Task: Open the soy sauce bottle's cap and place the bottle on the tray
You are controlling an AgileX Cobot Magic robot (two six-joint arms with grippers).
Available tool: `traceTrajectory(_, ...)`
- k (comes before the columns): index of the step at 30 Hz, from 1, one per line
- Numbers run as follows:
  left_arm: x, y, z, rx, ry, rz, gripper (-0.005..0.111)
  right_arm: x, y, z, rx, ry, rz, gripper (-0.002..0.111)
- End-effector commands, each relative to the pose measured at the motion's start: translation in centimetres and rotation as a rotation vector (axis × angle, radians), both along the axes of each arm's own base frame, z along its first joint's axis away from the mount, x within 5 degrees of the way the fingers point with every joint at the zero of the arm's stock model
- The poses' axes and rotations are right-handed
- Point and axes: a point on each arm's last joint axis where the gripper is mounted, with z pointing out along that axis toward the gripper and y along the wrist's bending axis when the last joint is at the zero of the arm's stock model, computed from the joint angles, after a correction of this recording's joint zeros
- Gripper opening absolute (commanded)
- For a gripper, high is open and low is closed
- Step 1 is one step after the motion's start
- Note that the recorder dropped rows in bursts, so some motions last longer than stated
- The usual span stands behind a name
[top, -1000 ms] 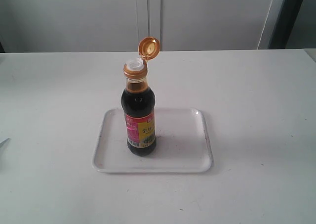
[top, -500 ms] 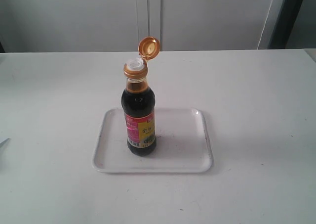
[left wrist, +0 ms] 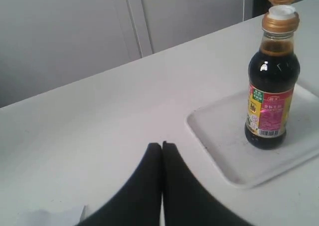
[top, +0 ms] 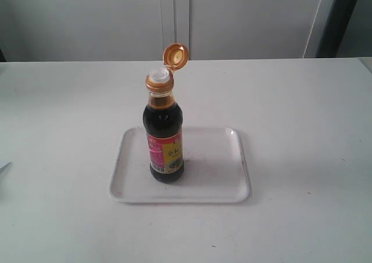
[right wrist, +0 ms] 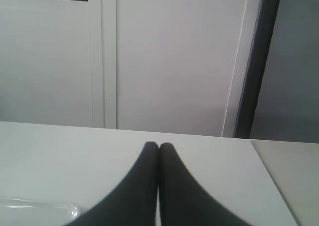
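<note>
The soy sauce bottle [top: 164, 136] stands upright on the tray [top: 221, 182], cap [top: 175, 56] flipped back off its spout. Only the wrist views show the grippers: the left gripper [left wrist: 162, 146] clenched empty near the tray, the right gripper [right wrist: 158, 147] clenched empty above the table [top: 302, 129].

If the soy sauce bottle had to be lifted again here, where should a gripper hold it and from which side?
Grip the soy sauce bottle around its wide labelled body, coming in level from the side. It stands upright on the tray, and the cap is flipped open above the spout, so a top-down grasp would likely hit it.
</note>
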Motion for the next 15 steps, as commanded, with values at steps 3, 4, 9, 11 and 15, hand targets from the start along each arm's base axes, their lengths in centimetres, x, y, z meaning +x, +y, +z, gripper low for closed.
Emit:
traceTrajectory(3, 0.4, -0.3, -1.8, -0.009, -0.018, -0.009, 0.0, -0.1, 0.0, -0.2, -0.002, -0.007, 0.0, 0.0)
traceTrajectory(4, 0.5, -0.3, -2.1, -0.008, -0.009, -0.009, 0.0, -0.1, 0.0, -0.2, -0.002, -0.007, 0.0, 0.0)
traceTrajectory(9, 0.6, -0.5, -3.4, -0.005, -0.006, -0.019, 0.0, -0.1, 0.0, -0.2, -0.002, -0.007, 0.0, 0.0)
traceTrajectory(11, 0.5, -0.5, -4.0, 0.004, 0.001, -0.023, 0.0, -0.1, 0.0, -0.2, -0.002, -0.007, 0.0, 0.0)
traceTrajectory(15, 0.0, -0.1, -5.3, -0.025, 0.009, 0.0, 0.0, -0.1, 0.0, -0.2, -0.002, -0.007, 0.0, 0.0)
